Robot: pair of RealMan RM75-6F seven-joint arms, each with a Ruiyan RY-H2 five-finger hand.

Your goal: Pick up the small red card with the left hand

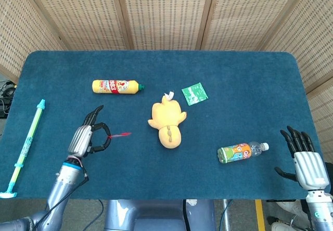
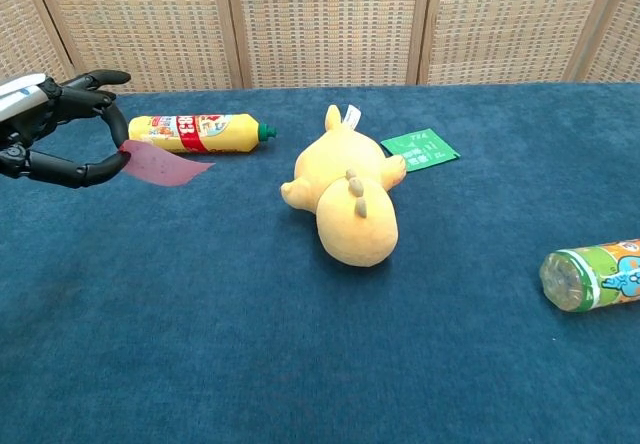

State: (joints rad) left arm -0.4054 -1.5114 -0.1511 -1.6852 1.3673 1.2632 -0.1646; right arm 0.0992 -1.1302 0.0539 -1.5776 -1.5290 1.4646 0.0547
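My left hand (image 1: 87, 137) (image 2: 55, 129) pinches the small red card (image 2: 165, 165) (image 1: 120, 135) by one edge and holds it up off the blue table (image 1: 223, 90). The card sticks out flat to the right of the fingertips, seen edge-on in the head view. My right hand (image 1: 303, 155) stays at the table's front right corner, fingers apart and holding nothing.
A yellow sauce bottle (image 1: 116, 86) (image 2: 200, 131) lies behind the left hand. A yellow plush toy (image 1: 167, 122) (image 2: 347, 196) lies mid-table, a green packet (image 1: 194, 93) (image 2: 420, 147) behind it. A drink bottle (image 1: 241, 152) (image 2: 594, 272) lies front right, a long toothbrush-like stick (image 1: 26, 145) far left.
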